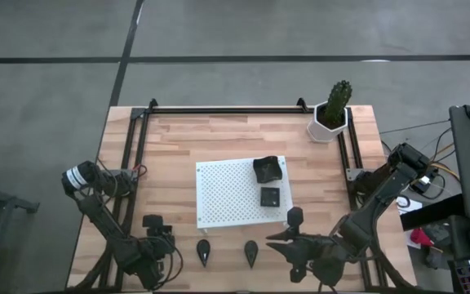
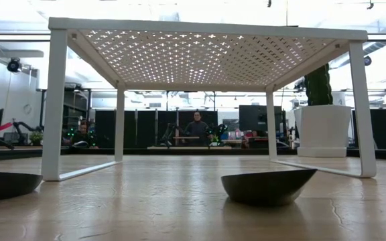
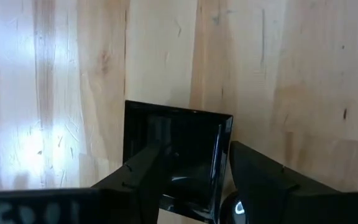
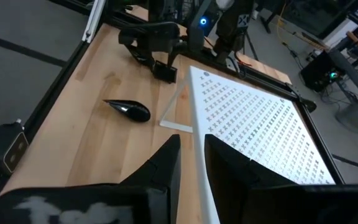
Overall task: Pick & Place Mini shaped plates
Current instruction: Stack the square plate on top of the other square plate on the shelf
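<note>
**Black square dish about to be pinched at the table's front left**

About to be clamped by the left gripper (image 3: 221,177): one square plate (image 3: 173,134), fingers closing at its rim, with one finger (image 3: 145,177) inside the dish and the other outside. Bare wood beneath; resting or lifted, impossible to tell. Left arm folded low along the table's left side, with its claw near the front edge, left of the white board (image 1: 239,192).

For the right gripper (image 4: 191,165): fingers a narrow slit apart, nothing between them. Right arm bent in from the right side, claw raised near the front edge, pointing toward the board's near corner.

Seen only from above: two more square plates on the board, one (image 1: 268,168) at the far right corner and one (image 1: 270,195) nearer. Also two teardrop plates (image 1: 204,251) (image 1: 251,252) on the wood just in front of the board, and a cactus pot (image 1: 330,119) at the far right corner.

Seen only from table height: board raised on legs, teardrop dishes lying in front of it.
</note>
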`<state>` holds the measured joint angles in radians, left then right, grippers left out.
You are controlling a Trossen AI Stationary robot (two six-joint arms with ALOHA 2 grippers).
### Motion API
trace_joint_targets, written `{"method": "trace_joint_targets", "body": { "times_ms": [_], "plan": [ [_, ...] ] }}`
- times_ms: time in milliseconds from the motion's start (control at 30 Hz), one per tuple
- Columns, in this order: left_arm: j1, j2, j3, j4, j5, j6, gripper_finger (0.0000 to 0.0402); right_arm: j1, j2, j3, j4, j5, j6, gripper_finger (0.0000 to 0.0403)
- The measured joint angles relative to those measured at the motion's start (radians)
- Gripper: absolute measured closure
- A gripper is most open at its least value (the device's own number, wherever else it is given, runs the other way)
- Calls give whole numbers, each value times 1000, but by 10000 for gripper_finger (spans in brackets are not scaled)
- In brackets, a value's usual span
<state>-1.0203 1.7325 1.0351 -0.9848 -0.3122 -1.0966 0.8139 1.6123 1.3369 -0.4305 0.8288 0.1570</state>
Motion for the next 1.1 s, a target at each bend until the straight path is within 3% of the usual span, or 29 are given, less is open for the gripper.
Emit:
{"method": "trace_joint_targets", "body": {
  "times_ms": [133, 500, 733, 1100],
  "plan": [
    [0, 0, -5, 0, 8, 0, 254, 0, 0, 0, 0, 0, 0, 335],
    [0, 0, -9, 34, 29, 11, 390, 0, 0, 0, 1, 0, 0, 335],
    [0, 0, 8, 60, 32, 22, 400, 0, 0, 0, 2, 0, 0, 335],
    [0, 0, 168, 59, 12, 103, 401, 0, 0, 0, 2, 0, 0, 335]
  ]
}}
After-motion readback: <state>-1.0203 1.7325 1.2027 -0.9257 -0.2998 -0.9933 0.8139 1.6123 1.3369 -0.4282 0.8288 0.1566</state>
